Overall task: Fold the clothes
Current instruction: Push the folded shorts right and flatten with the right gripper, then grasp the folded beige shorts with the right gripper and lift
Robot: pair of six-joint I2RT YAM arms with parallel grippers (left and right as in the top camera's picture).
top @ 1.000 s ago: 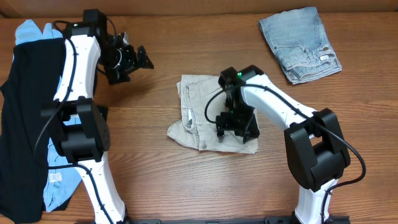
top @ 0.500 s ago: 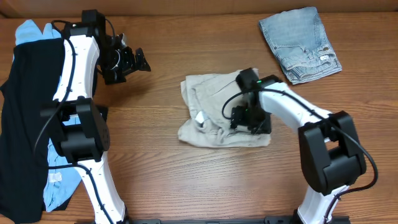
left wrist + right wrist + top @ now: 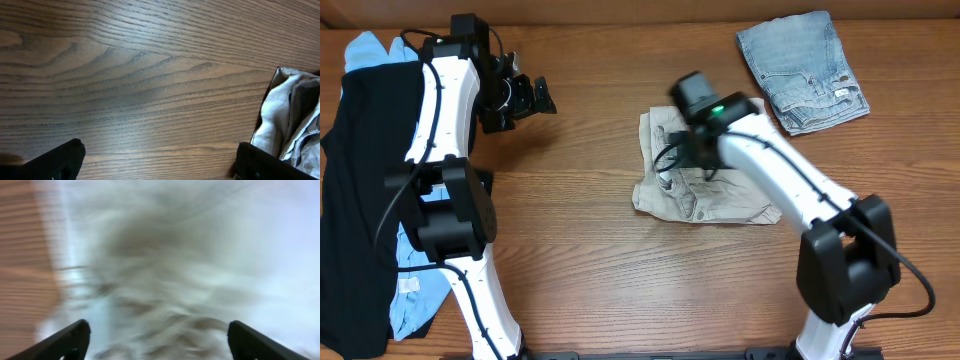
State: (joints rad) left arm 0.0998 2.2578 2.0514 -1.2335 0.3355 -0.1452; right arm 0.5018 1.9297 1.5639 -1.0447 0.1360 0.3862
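Crumpled beige shorts (image 3: 720, 195) lie at mid table and fill the blurred right wrist view (image 3: 175, 265). My right gripper (image 3: 680, 157) hangs over the shorts' upper left part. Its jaws (image 3: 160, 345) are wide open with the cloth beneath them, and the motion blur hides any contact. My left gripper (image 3: 525, 97) is open and empty over bare wood at the far left; its wrist view shows the jaws (image 3: 160, 165) spread apart and an edge of the beige shorts (image 3: 285, 115) at the right.
Folded blue jeans (image 3: 802, 68) lie at the far right corner. A pile of black and light blue clothes (image 3: 360, 180) hangs along the table's left edge, behind the left arm. Bare wood (image 3: 570, 260) lies between the pile and the shorts.
The beige shorts have slid to the right across the table. My right arm has swung from their lower right up to their upper left part. The left arm has barely moved.
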